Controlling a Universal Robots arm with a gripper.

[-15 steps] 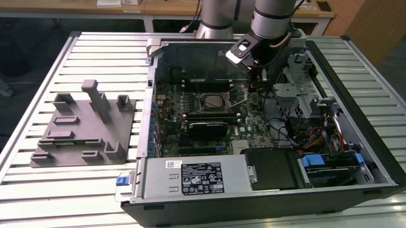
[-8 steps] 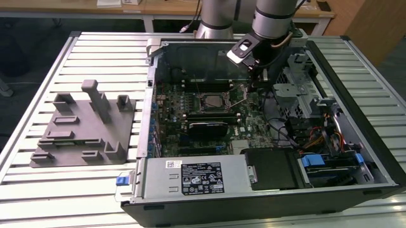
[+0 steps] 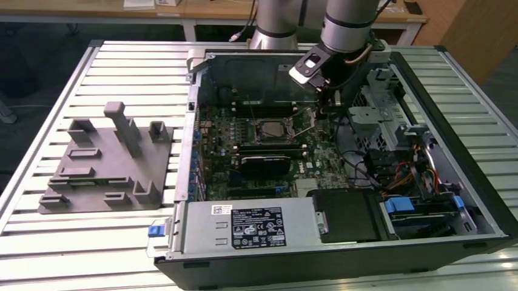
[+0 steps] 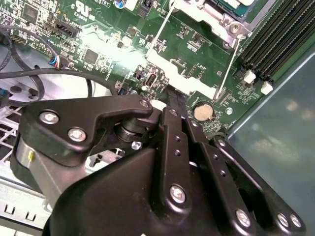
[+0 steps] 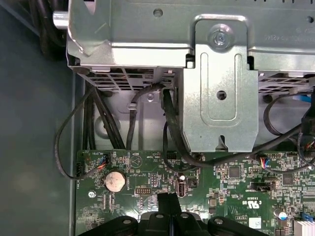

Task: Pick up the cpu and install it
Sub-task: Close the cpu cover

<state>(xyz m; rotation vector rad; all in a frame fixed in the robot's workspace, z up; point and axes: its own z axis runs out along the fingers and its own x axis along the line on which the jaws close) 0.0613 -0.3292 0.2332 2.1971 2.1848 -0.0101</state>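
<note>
Silver-grey cpu (image 3: pixel 271 128): being shown in the exterior view as a pale square lying flat in the socket (image 3: pixel 273 129), near the middle of the board (image 3: pixel 218 163). It is judged to be set in already, though the detail is too small to be sure.
Gripper (image 3: pixel 324 115): being held low inside the case (image 3: pixel 486 200), just beside the socket on the exterior view's right, with its tips pointing down at the board.
Gripper state: the fingers are being held together in both wrist views (image 4: pixel 173 96) (image 5: pixel 169 199), a narrow stance with nothing seen between them.
Reason for stance: the narrow tips are judged to suit the tight gap between socket and cage (image 5: pixel 219 93), where cables (image 5: pixel 69 142) are hanging close.
Lever (image 4: pixel 227 64): a thin wire being seen slanting away from the socket frame. It is judged unlatched, which is leaving the socket open from above.
Coin cell (image 4: pixel 203 112): being seen on the board near the fingertips, apart from them.
Fixture (image 3: pixel 101 163): a grey block with posts, being left on the table (image 3: pixel 81 242) well apart from the case, with no chip seen on it.
Case: being laid on its side with the panel off, so that the board is facing up towards the arm.
</note>
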